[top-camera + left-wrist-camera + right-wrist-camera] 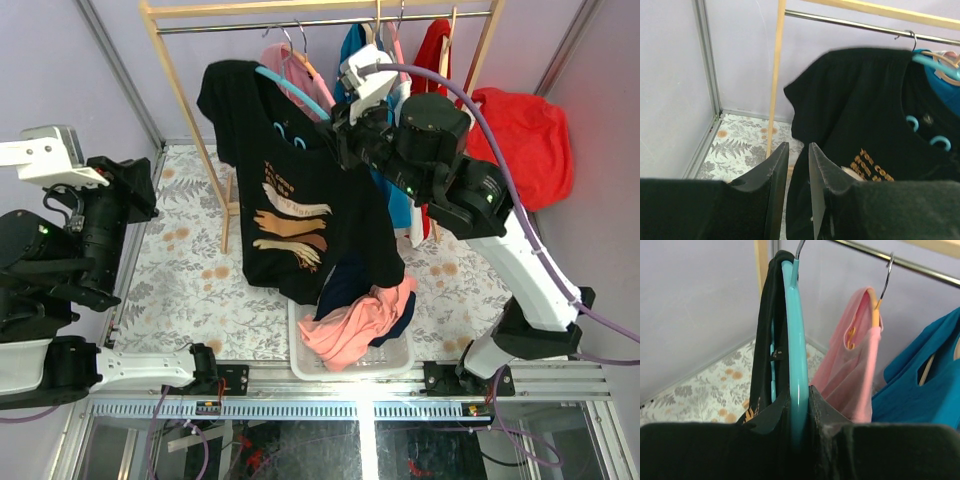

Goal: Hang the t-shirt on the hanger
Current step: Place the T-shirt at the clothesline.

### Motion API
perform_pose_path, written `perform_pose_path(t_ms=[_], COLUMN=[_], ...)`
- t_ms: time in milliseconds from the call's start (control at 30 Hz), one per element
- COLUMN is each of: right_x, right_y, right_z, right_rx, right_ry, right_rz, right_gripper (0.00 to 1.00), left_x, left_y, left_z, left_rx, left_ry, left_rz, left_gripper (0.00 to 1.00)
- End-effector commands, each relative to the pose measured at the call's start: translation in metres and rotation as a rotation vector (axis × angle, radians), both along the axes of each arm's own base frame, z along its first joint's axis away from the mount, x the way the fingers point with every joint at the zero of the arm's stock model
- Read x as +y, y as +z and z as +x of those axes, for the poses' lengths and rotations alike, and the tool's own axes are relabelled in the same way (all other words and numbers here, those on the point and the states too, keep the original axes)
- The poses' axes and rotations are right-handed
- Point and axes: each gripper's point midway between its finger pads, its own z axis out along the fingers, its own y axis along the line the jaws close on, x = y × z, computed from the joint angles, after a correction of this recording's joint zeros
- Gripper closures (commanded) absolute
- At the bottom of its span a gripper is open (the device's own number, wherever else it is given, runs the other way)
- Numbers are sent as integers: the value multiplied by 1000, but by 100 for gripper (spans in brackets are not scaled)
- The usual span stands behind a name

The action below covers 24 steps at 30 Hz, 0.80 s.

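The black t-shirt [290, 200] with a tan print hangs draped over the light blue hanger [290, 88] at the rack's rail. My right gripper [338, 125] is shut on the hanger's right arm, next to the shirt's collar. In the right wrist view the hanger [796, 340] runs between my right gripper's jaws [800, 392], with the shirt [769, 315] on its left side. My left gripper [140, 190] is far left of the shirt, jaws slightly parted and empty. The left wrist view shows my left gripper [796, 145], the shirt [855, 100] and the hanger [935, 65] beyond it.
A wooden rack [180, 90] with a metal rail [250, 24] holds a pink shirt [850, 375], a blue garment [925, 380] and a red garment [525, 135]. A white basket [300, 365] below holds a pink t-shirt [355, 320] and a dark navy garment [345, 280].
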Motion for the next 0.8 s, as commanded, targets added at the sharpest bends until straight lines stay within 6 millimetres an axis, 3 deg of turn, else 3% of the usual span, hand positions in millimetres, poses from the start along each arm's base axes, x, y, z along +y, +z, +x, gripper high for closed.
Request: perform_pose_path(t_ms=[0,133,400,767], right_x=[-8,0,30,55], right_y=[55,53,51,46], right_z=[20,37,55,78], right_rx=[-75,-48,-12,4], right_ry=[-125,-193,-197,-224], right_rz=[190,249,371,477], right_gripper=[100,100,100,100], left_x=[-9,-5,-5,-6], left_y=[-9,-10,-14,-20], left_z=[-1,-5,-8,-10], left_rx=[27,32,45,55], left_ry=[-48,-72,-103,-130], left_rz=[-22,-45,-54,-61], left_gripper=[77,77,77,77])
